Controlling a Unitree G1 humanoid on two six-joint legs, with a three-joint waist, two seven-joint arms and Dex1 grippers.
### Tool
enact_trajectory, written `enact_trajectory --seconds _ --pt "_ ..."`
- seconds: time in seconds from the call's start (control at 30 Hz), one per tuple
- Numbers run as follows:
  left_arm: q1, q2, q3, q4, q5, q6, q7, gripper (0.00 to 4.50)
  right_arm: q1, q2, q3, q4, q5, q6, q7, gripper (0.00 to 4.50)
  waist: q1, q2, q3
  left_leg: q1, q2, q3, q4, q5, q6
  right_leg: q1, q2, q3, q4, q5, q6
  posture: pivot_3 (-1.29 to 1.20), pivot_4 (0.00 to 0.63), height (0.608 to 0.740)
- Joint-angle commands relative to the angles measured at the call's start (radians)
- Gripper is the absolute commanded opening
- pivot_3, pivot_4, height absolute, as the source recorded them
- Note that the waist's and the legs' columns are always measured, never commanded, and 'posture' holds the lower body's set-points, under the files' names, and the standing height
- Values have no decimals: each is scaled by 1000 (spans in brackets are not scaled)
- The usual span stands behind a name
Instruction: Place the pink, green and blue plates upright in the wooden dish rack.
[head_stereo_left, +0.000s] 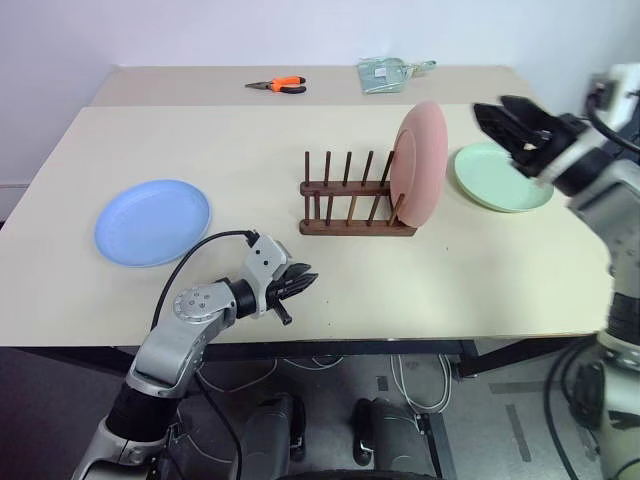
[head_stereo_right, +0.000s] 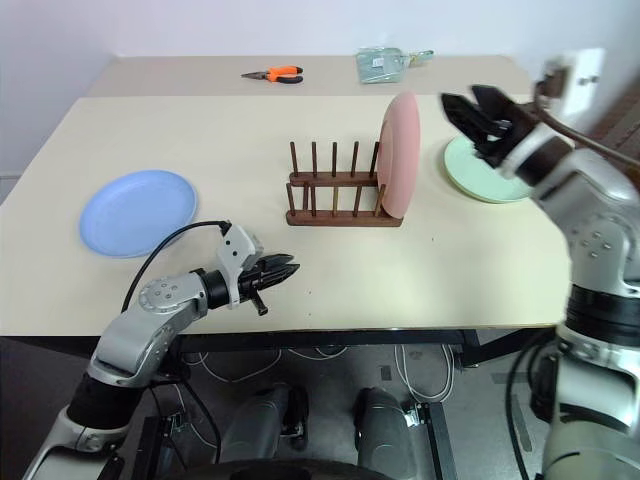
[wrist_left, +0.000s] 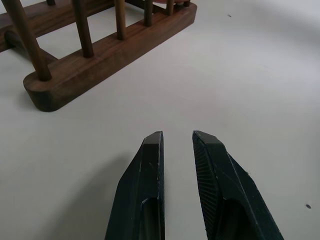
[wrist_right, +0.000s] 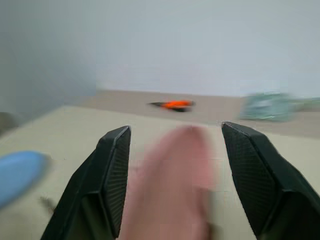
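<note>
Room and surface: pale wall behind a beige table (head_stereo_left: 480, 280); a second table (head_stereo_left: 200, 85) stands behind it, with orange pliers (head_stereo_left: 277, 85) and a greenish packet (head_stereo_left: 390, 73) on it, both well apart from the work.

Wooden dish rack (head_stereo_left: 355, 205): it stands near the middle of the table, its pegs pointing up, so that a plate can lean between two pairs of them.

Pink plate (head_stereo_left: 420, 163): it stands upright on its edge in the end slot of the rack, on the robot's right side. It seems to lean a little against the pegs, which is what keeps it from rolling.

Green plate (head_stereo_left: 500, 180): it lies flat on the table, just to the right of the rack and not touching it.

Blue plate (head_stereo_left: 152, 221): it lies flat far on the robot's left, well apart from the rack.

Right end effector (head_stereo_left: 508, 122): its fingers are spread wide and grasp nothing. It hangs above the table between the pink plate and the green plate. I judge that it has let go of the pink plate, and the green one is probably the next to take, because it is nearest.

Left end effector (wrist_left: 176, 140): the fingers are nearly closed, with only a narrow gap, and empty. It rests low in front of the rack, pointing at it, probably waiting.

Progress: one plate of three is placed.
</note>
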Motion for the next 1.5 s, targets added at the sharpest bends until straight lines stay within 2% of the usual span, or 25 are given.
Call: enact_trajectory --seconds 0.03,0.13,0.27,0.43,0.53,0.67,0.77,0.87,1.0,1.13,1.17,1.23,1.33,1.37,1.5 --pt "1 0 9 -42 -13 0 5 928 88 -94 105 70 -224 -154 108 2968 -1 0 0 0 0 0 0 0 0 0 0 0 0 0 0 0 150 740" --pt "-20 -6 -11 -21 -7 -7 -2 928 71 -116 298 255 -472 -353 162 2968 -19 1 0 3 1 2 0 -1 2 0 0 2 1 0 0 0 150 740" --pt "-55 -11 -20 6 -2 -11 -7 928 -122 -59 460 669 -720 -613 132 2968 -32 2 1 2 1 3 0 1 -2 -1 2 3 2 0 0 0 150 740" --pt "-55 -9 -16 1 -6 -11 -9 928 -346 25 547 1099 -873 -801 100 2968 -31 3 1 2 1 4 -1 2 -3 -3 2 4 2 0 0 0 150 740" --pt "-42 -9 -16 -7 -3 -11 -3 928 -412 58 573 1235 -938 -849 68 2968 -24 2 1 2 1 3 -1 2 -3 -1 2 3 1 0 0 0 150 740" --pt "-30 -13 -12 -25 -3 -6 12 928 -447 85 573 1320 -980 -854 50 2968 -25 3 1 2 1 2 -1 2 -3 0 2 3 1 0 0 0 150 740" --pt "-17 -11 -9 -40 -5 0 24 928 -455 88 566 1342 -1004 -860 0 1641 -28 3 1 3 1 2 -1 2 -4 1 2 3 1 0 0 0 150 740" --pt "-8 -7 -7 -51 -8 3 28 928 -456 88 548 1347 -1006 -870 -32 128 -31 3 1 3 1 2 -1 2 -4 1 1 3 1 0 0 0 150 740" --pt "-3 -5 -9 -60 -8 8 30 928 -439 76 521 1328 -1002 -920 -57 53 -31 3 1 3 1 2 -1 2 -4 2 2 3 1 0 0 0 150 740" --pt "-3 3 -2 -66 -10 18 29 928 -409 1 475 1211 -971 -1028 -50 53 -26 4 1 3 1 2 -1 2 -4 1 1 3 1 0 0 0 150 740" --pt "2 8 2 -69 -11 19 28 928 -392 -13 432 1142 -925 -1030 -27 53 -26 4 1 3 0 2 -1 2 -4 1 1 3 1 0 0 0 150 740" --pt "13 19 8 -75 -15 20 23 928 -334 -8 291 879 -731 -922 58 53 -27 4 2 3 1 2 -1 2 -4 1 1 3 0 0 0 0 150 740" --pt "20 30 17 -68 -18 7 14 928 -245 22 111 346 -331 -551 132 53 -30 7 3 3 2 1 -1 3 -5 1 1 3 1 0 0 0 150 740" --pt "20 32 20 -64 -18 4 12 928 -226 25 78 233 -245 -454 130 53 -29 7 3 3 3 0 -1 3 -5 1 1 3 1 0 0 0 150 740" --pt "-5 23 42 -26 -33 -35 -7 928 -246 81 -25 -158 373 -65 12 53 -24 7 2 3 3 -2 -1 3 -5 1 0 2 1 0 -1 0 150 740"
